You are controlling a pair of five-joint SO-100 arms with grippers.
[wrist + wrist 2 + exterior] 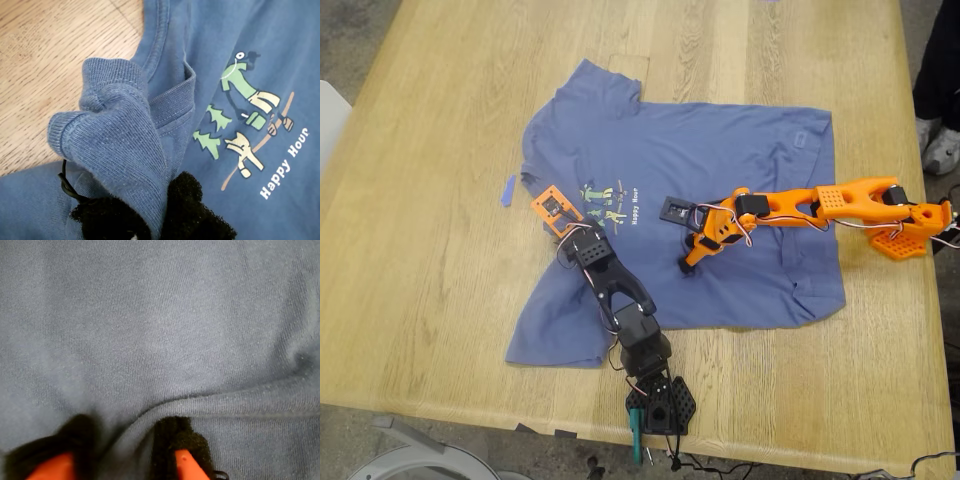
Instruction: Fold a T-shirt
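The slate-blue T-shirt (720, 160) lies spread on the wooden table (420, 300), chest print (610, 195) facing up. My first gripper (556, 213), on the black arm, sits at the collar beside the print. In the first wrist view its black pads (190, 210) are shut on a bunched, lifted piece of ribbed collar (115, 125), with the T-shirt print (245, 120) close by. My second gripper (691, 260), on the orange arm, rests on the shirt's middle. Its orange fingers (187, 462) press down on the T-shirt (150, 315) with a raised seam fold (225, 402) running in between them.
A small blue tape strip (508, 190) lies on the wood off the shirt, toward the exterior view's left. The black arm's base (660, 405) stands at the near table edge and the orange base (905, 235) at the exterior view's right. A person's shoe (942, 150) shows beyond that edge.
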